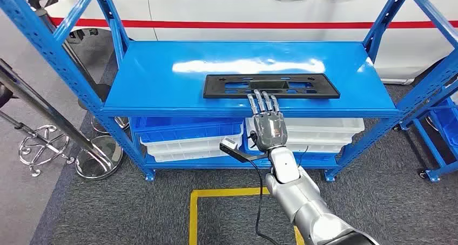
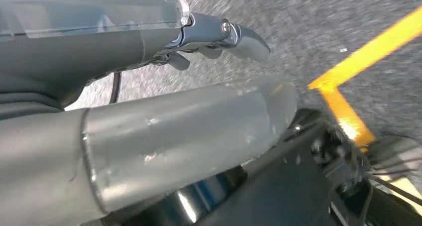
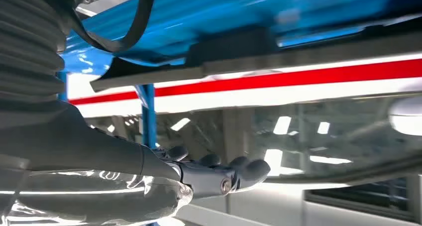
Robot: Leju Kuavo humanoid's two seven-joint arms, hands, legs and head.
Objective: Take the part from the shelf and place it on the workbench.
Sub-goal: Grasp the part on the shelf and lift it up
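Right hand (image 1: 266, 122) open, fingertips at part (image 1: 271, 86)

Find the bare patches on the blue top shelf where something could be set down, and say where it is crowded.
On the top shelf, bare blue lies left of the black part, behind it toward the white car, and in a narrower strip to its right. The front middle is crowded: the right hand reaches over the part's near edge.

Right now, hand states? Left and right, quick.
Left hand: open and empty; it hangs over the floor.
Right hand: open, fingers extended at the black part, holding nothing.
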